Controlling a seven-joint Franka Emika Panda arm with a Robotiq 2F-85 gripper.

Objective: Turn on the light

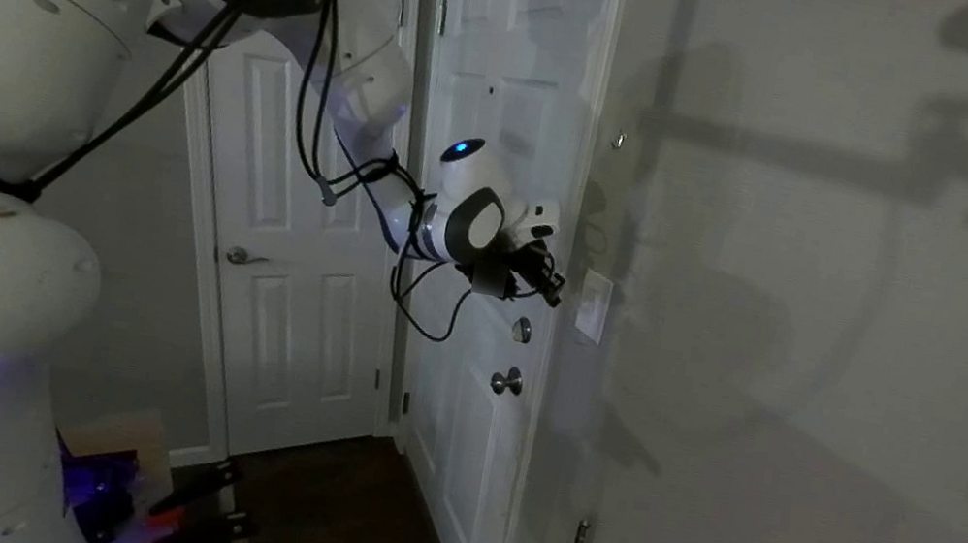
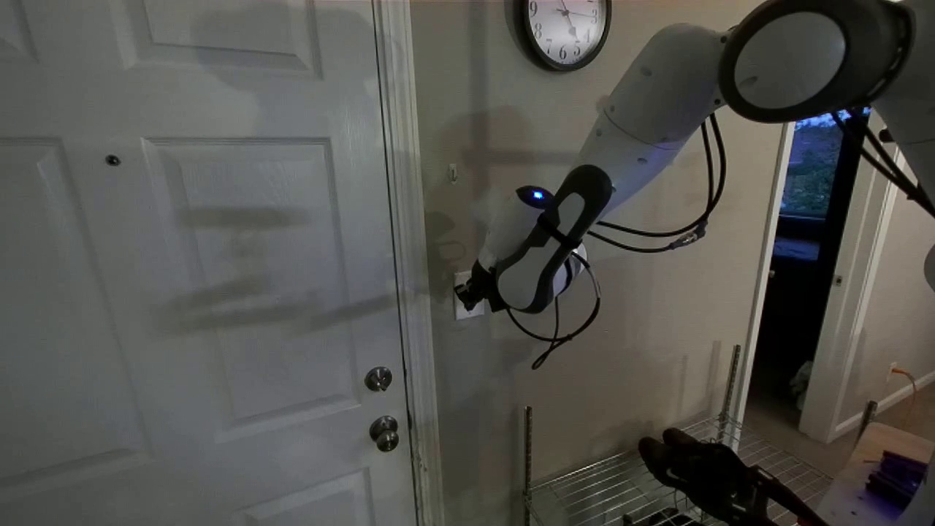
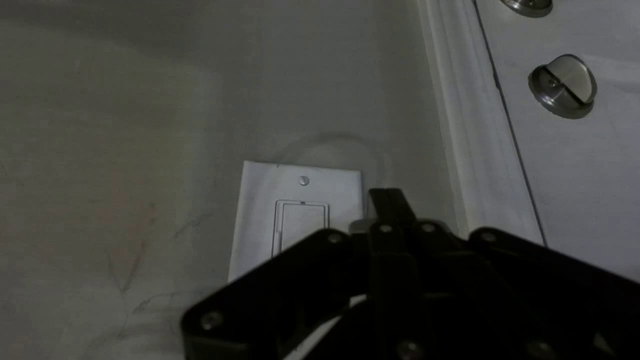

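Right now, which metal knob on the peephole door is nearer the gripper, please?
The upper deadbolt knob; the door knob sits lower, farther from the gripper.

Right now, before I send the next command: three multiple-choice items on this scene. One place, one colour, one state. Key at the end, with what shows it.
1. Where is the white switch plate?
A) on the ceiling
B) on the wall beside the door frame
C) on the floor

2. What colour is the clock edged in?
A) black
B) red
C) yellow

3. How do the fingers stand?
A) spread wide apart
B) clamped around a ball
C) closed together

Key:
1 B: both exterior views show it there.
2 A: an exterior view shows its dark edge against the pale face.
3 C: the wrist view shows their tips together.
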